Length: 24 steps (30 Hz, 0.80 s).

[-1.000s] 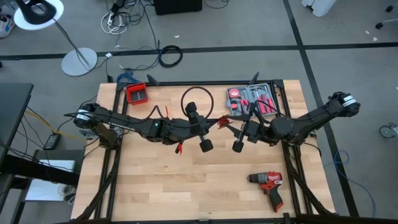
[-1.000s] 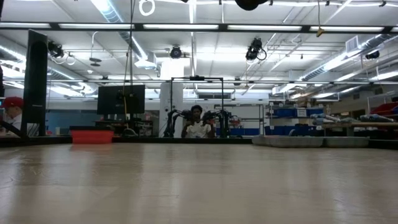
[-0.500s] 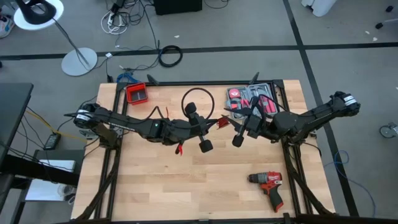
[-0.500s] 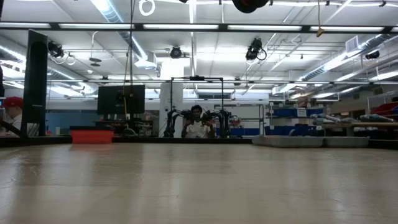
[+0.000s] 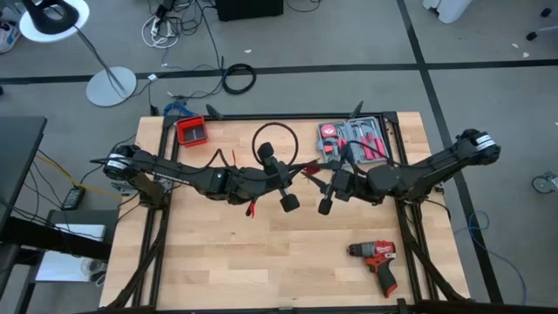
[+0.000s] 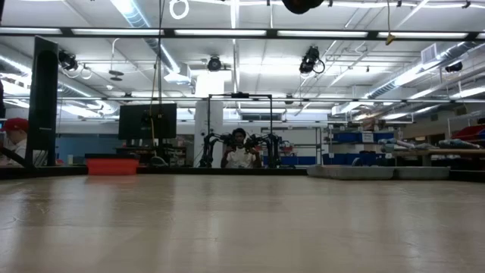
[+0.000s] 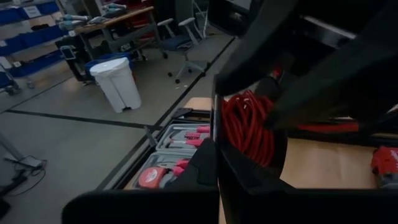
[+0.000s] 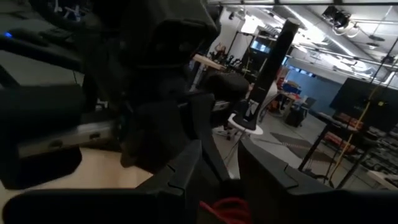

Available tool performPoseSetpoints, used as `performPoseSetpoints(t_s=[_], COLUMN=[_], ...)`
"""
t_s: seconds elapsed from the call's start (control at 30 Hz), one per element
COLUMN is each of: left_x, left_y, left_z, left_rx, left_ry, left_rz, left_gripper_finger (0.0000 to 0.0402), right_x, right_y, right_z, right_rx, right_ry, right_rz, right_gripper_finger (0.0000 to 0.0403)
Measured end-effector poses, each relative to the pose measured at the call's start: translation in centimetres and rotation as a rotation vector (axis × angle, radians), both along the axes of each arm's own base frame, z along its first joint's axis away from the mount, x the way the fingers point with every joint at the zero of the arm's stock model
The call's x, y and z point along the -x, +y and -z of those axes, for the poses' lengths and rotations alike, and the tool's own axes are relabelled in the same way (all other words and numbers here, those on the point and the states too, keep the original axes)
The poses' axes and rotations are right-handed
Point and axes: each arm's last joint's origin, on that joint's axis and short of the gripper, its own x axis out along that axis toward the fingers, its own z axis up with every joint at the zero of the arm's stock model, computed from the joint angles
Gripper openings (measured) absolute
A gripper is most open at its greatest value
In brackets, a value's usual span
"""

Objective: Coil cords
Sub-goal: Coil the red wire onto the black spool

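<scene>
Room: a workshop floor around a wooden table (image 5: pixel 218 262), with a white floor lamp (image 5: pixel 61 26) off the table's far left corner and a seated person (image 6: pixel 240 152) well beyond its far edge.
Red bin (image 5: pixel 192 131): at the table's far left, well behind the left arm and away from the work.
Left gripper (image 5: pixel 277 179): over the table's middle, lifted clear of the wood, fingers clenched. Its wrist view shows a bunch of red loops right at those fingers, so it appears to be pinching the bundle.
Cords (image 7: pixel 249 127): a bundle of red wire held in the air between the two grippers; a black loop (image 5: pixel 275 139), the arm's own cable, stands just behind the left gripper, and a strand runs across toward the right one.
Right gripper (image 5: pixel 334 187): just beside the left gripper, facing it, fingers parted. Red wire (image 8: pixel 224 208) shows near its fingers, but whether they bear on it cannot be told.
Tool tray (image 5: pixel 353 139): just behind the right gripper, with red-handled tools.
Red drill (image 5: pixel 377 260): near the table's front right, well apart from both grippers.
Step in hand: most likely laying another turn onto the coil.
Doing it well: the left hold should stay firm; the right should guide the slack in a loop matching the others, and keep the end clips from snagging.
</scene>
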Motion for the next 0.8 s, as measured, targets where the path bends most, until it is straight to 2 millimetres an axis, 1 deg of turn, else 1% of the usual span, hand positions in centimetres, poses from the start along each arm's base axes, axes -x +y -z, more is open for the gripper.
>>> performPoseSetpoints(t_s=[0.4, 0.57, 0.8], left_x=[-0.05, -0.16, -0.18], left_y=[0.05, 0.06, 0.02], left_z=[-0.11, -0.57, -0.7], left_rx=[-0.002, 0.019, 0.023], left_ry=[-0.02, -0.073, -0.083], left_rz=[-0.01, 0.007, 0.023], left_gripper_finger=[0.0, 0.0, 0.0], right_x=[-0.95, -1.05, -0.9], right_y=[0.45, 0.63, 0.6], right_z=[0.74, 0.9, 0.84], right_rx=[-0.016, -0.01, 0.003], right_ry=[-0.001, 0.009, 0.017], right_rz=[-0.037, -0.09, -0.091], right_gripper_finger=[0.0105, 0.0105, 0.0105])
